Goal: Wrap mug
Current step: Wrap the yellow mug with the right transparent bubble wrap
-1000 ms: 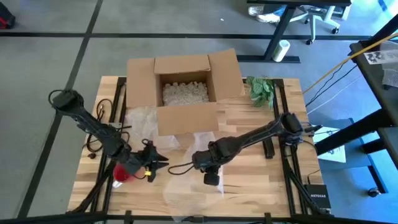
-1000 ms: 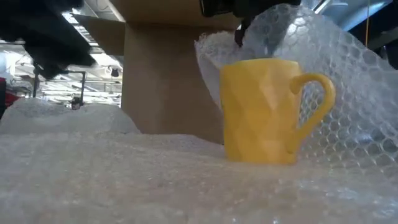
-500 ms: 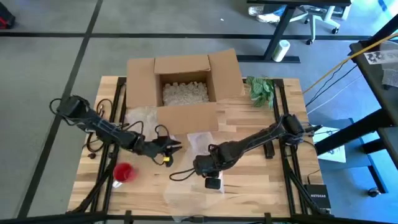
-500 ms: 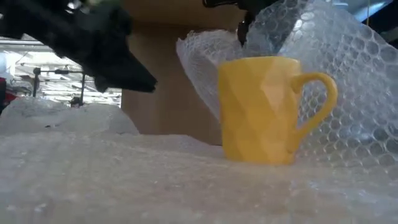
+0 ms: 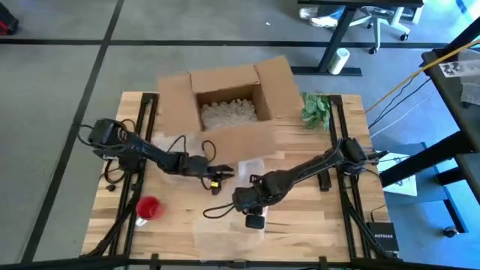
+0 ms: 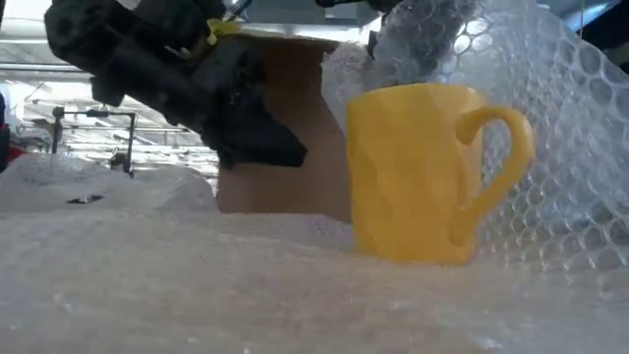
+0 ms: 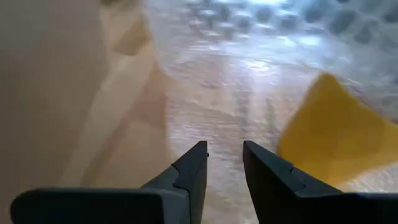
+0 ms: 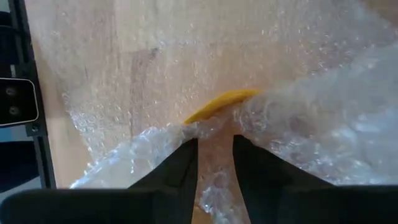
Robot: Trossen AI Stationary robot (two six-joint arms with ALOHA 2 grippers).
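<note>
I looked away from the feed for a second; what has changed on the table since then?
The left pincer swung from beside the red object toward the yellow mug, nudging the cardboard box, which shifted and turned slightly. It holds nothing. The right pincer stays open at the bubble wrap draped over the mug, which has barely moved.
</note>
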